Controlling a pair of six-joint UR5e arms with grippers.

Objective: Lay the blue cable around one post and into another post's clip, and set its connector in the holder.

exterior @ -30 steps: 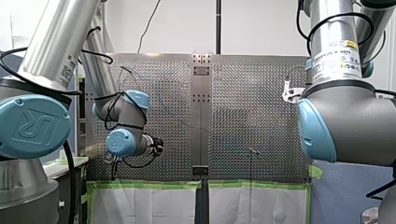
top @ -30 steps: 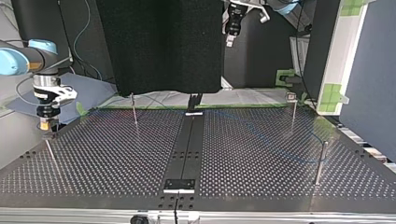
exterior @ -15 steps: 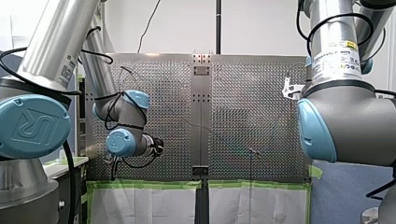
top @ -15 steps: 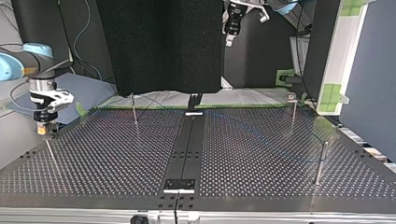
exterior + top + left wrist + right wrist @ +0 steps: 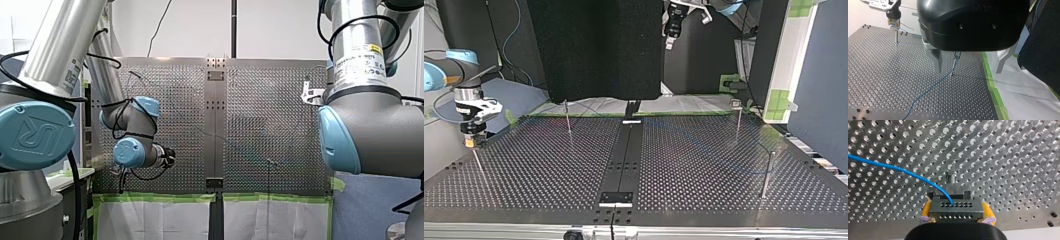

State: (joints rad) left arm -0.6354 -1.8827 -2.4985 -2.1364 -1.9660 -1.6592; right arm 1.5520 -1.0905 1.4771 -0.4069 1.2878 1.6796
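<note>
Counter [image 5: 704, 165]: perforated plate, green tape along the edge nearest the arms. My right arm [image 5: 444, 70] was over the counter's corner at the top view's left, on the side away from the taped edge. My left end effector [image 5: 968, 71] hung just inside that taped edge, metal fingers spread, nothing between them. My right end effector [image 5: 956, 210] had its yellow pads clamped on the connector [image 5: 955, 205], directly above a thin post [image 5: 478, 165], which I took for the holder. Touching or not: couldn't tell. The blue cable [image 5: 933, 86] left the connector's holed face, crossed the counter and passed a second post [image 5: 955, 62] just ahead of the left fingers; around it or only beside it, unclear.

Risks:
- Connector off-centre over the holder: a push down would jam it or twist it in the pads.
- Cable going taut on the descent and lifting off the post, since nothing pinned it.
- Early release: cable pull tips the connector out.
</note>
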